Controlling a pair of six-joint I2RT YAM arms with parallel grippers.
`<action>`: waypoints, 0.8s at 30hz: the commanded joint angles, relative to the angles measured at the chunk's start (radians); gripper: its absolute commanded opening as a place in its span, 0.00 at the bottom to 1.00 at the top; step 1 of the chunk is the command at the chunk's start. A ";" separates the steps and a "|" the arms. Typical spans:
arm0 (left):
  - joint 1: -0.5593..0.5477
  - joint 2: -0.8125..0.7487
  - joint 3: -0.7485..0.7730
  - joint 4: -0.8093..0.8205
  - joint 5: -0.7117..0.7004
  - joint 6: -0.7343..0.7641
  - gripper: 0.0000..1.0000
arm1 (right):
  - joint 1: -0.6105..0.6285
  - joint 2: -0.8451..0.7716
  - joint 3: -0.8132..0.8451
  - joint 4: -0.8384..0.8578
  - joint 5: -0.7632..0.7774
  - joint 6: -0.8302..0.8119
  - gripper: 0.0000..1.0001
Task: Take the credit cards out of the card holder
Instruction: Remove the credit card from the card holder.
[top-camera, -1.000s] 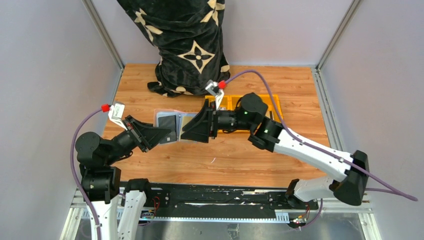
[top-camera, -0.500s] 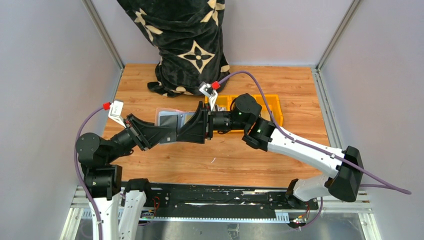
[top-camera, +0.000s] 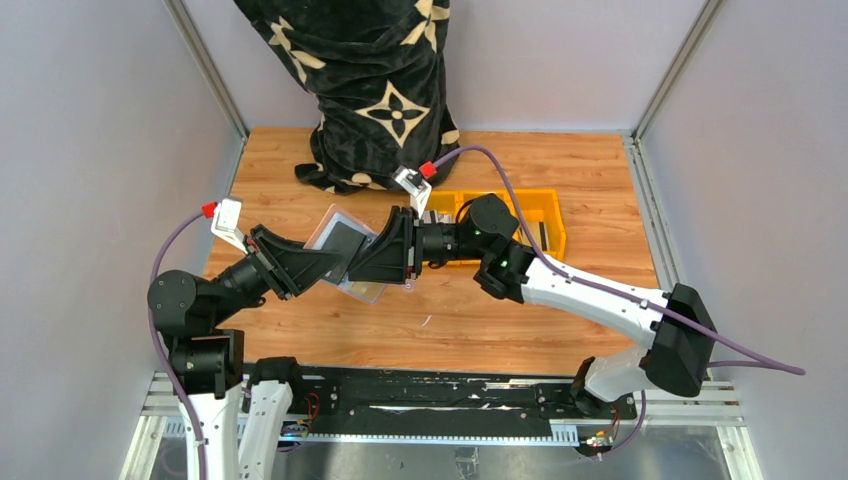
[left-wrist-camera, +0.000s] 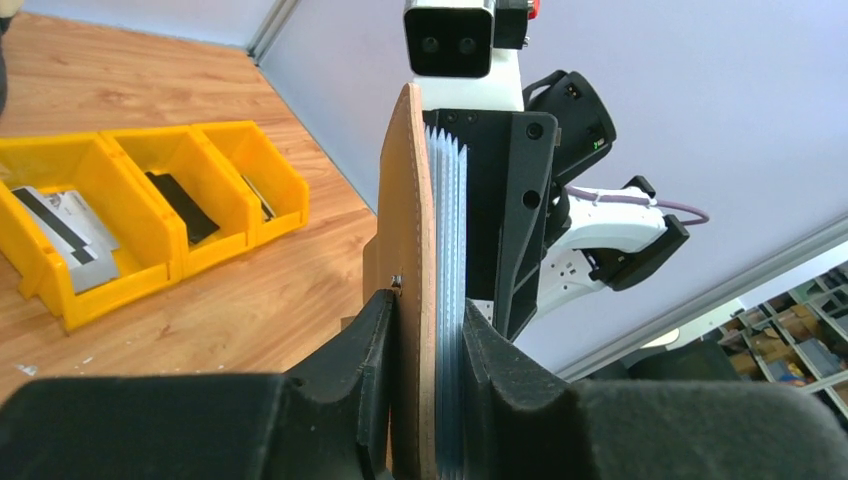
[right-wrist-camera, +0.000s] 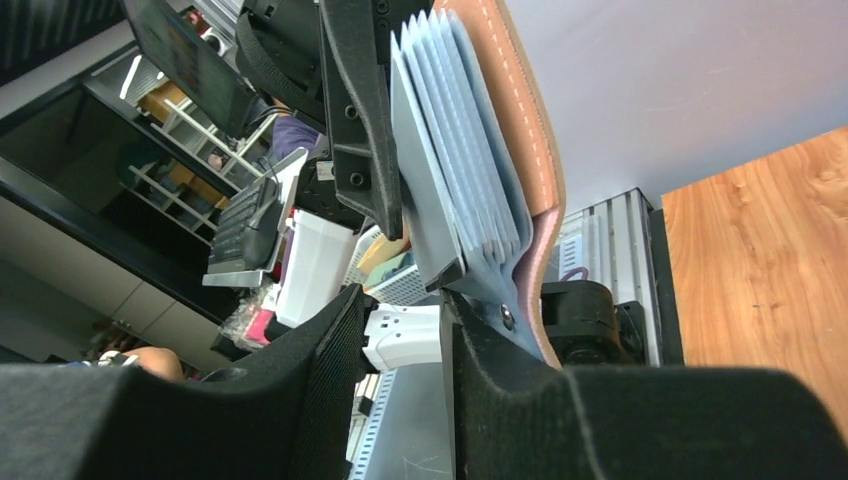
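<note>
Grey walls (top-camera: 90, 150) close in a wooden table (top-camera: 560, 300), and a black cloth with a cream flower pattern (top-camera: 380, 80) hangs down onto its far edge. The right arm (top-camera: 600, 295) stretches long and low from its base, across the table toward the centre. The left arm (top-camera: 190, 300) folds at the elbow and reaches up and inward to meet it. A yellow three-compartment bin (top-camera: 552, 212) sits behind the right wrist, flat dark and grey items in its slots.

Between the wrists the card holder (left-wrist-camera: 405, 200) is held off the table, tilted. The left gripper (left-wrist-camera: 428, 310) clamps its brown cover together with the fanned pale leaves (right-wrist-camera: 450, 150) (cards or sleeves, I cannot tell which). The right gripper (right-wrist-camera: 405, 300) has its fingers narrow, the corner of the outermost leaf at their mouth; whether it is pinched I cannot tell. A tiny stud (right-wrist-camera: 508, 318) lies against the right-hand finger
</note>
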 joint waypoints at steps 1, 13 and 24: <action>-0.011 -0.021 0.001 0.064 0.106 -0.076 0.23 | -0.019 0.010 -0.059 0.167 0.083 0.076 0.42; -0.010 -0.020 0.033 0.048 0.071 -0.078 0.11 | -0.023 0.035 -0.151 0.345 0.253 0.219 0.41; -0.011 -0.045 -0.001 0.022 0.069 -0.010 0.02 | -0.024 0.092 -0.110 0.513 0.271 0.329 0.33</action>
